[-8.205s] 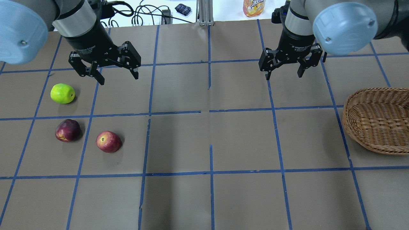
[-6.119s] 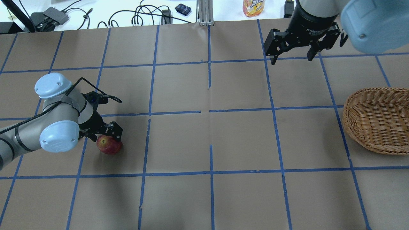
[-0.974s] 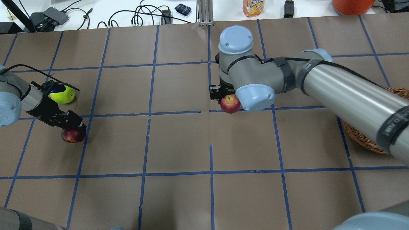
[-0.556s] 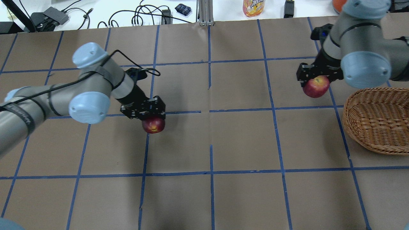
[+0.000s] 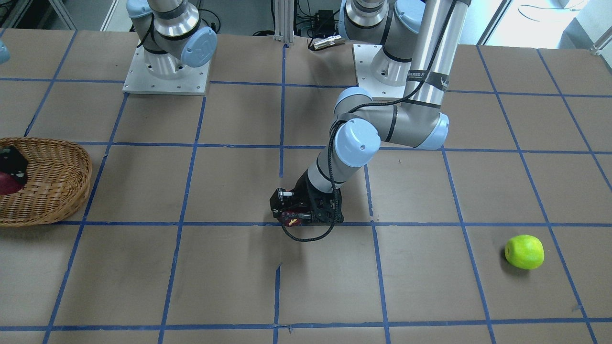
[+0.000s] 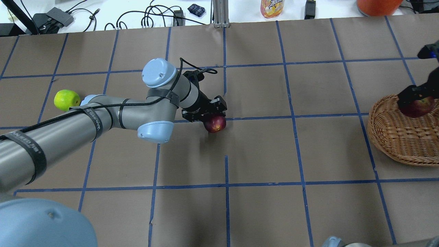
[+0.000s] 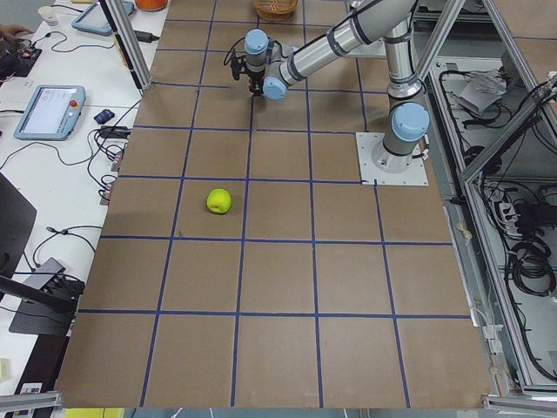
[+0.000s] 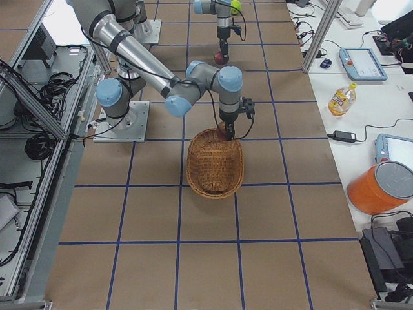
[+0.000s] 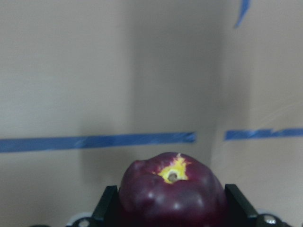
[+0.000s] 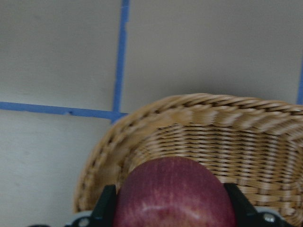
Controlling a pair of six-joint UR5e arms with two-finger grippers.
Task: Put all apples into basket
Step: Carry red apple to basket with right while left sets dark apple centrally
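My left gripper [image 6: 213, 119] is shut on the dark maroon apple [image 6: 215, 125] and holds it near the table's middle; the apple fills the gap between the fingers in the left wrist view [image 9: 173, 191]. My right gripper [image 6: 415, 99] is shut on the red streaked apple [image 6: 420, 107] and holds it over the near end of the wicker basket [image 6: 394, 144], as the right wrist view shows [image 10: 175, 196]. The yellow-green apple [image 6: 67, 100] lies alone on the table at the far left [image 5: 524, 252].
The basket [image 5: 57, 191] sits at the table's right edge. An orange drink bottle [image 6: 272, 7], cables and an orange container [image 6: 377, 4] lie beyond the far edge. The arm bases [image 5: 165, 71] stand at the robot's side of the table.
My left gripper has carried the maroon apple rightward to the table's middle. My right gripper has carried the red apple rightward from beside the basket to over it.
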